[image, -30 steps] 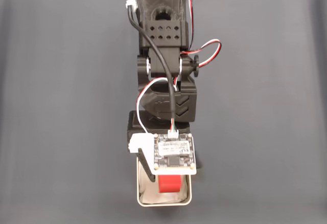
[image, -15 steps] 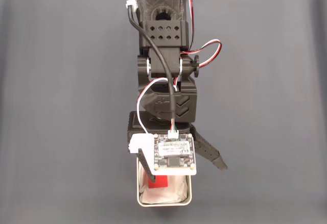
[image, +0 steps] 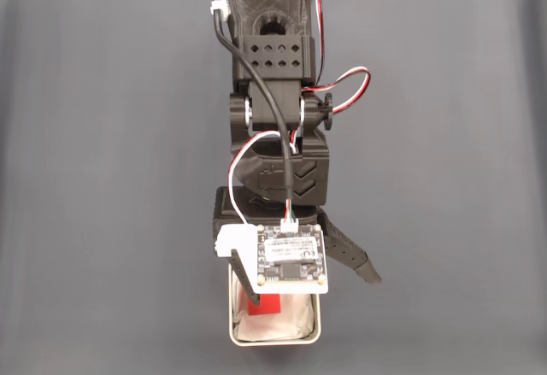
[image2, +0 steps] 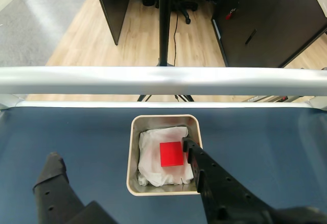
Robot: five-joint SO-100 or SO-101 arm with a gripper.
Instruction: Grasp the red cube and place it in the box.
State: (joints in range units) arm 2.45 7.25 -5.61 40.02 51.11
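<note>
The red cube [image2: 171, 154] lies flat on the white cloth inside the box [image2: 134, 132], free of both fingers. In the fixed view a strip of the cube [image: 265, 303] shows under the wrist camera board, inside the box [image: 275, 342] at the bottom middle. My gripper [image2: 120, 151] hangs over the box and is open. In the wrist view one finger [image2: 204, 175] reaches over the box's right rim beside the cube, and the other finger [image2: 53, 173] stands over the mat left of the box. In the fixed view the gripper [image: 313, 288] has one finger splayed out to the right.
The box stands on a dark grey mat [image: 444, 178] with free room on both sides of the arm. A metal rail [image2: 163, 79] marks the table's far edge. Beyond it are a wooden floor, a black pole and dark furniture.
One second ago the gripper was shut on the red cube over the box. It has since opened, one finger swinging out, and the cube now lies on the cloth, further left.
</note>
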